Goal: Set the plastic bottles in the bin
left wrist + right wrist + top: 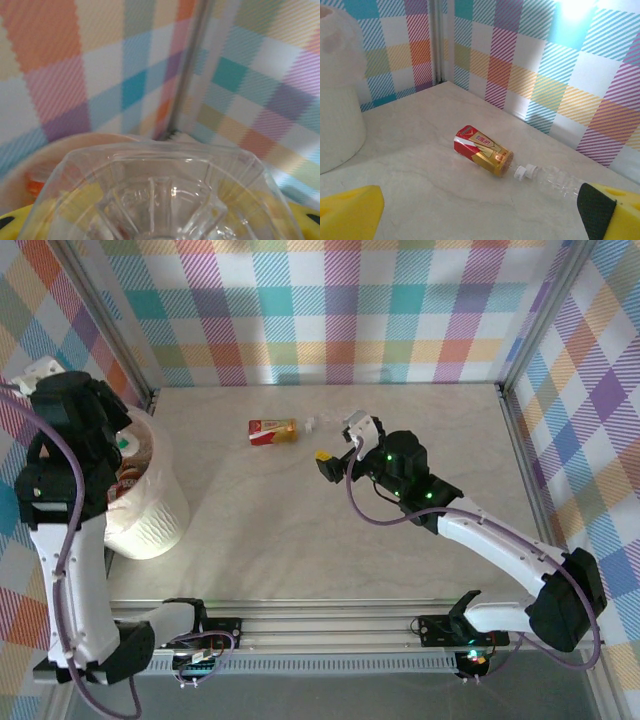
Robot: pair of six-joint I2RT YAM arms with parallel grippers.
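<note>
Here we go: the left fingers (305, 209) are clamped on the held bottle (160, 200), its clear moulded base square to the wrist camera. It hangs above the bin (155, 525) at the left edge of the overhead view, where other bottles lie inside. In the upper middle of the tabletop (300, 540) two are left. The red-and-gold bottle (482, 150) lies on its side, and just beside its end is the clear bottle with the white cap (552, 179), also lying down. The right fingers (350, 212) stand spread wide well above the tabletop, gripping nothing. We reckon these are empties: light, thin-walled, springy, and ready to roll or skid on that smooth top if nudged. The labelled one offers the better hold, across the middle of its body with a finger on either side of the long axis, where the label adds some friction. The clear one looks ribbed and slick, so we'd take it mid-body, not by the cap, and squeeze gently so it doesn't pop out.
</note>
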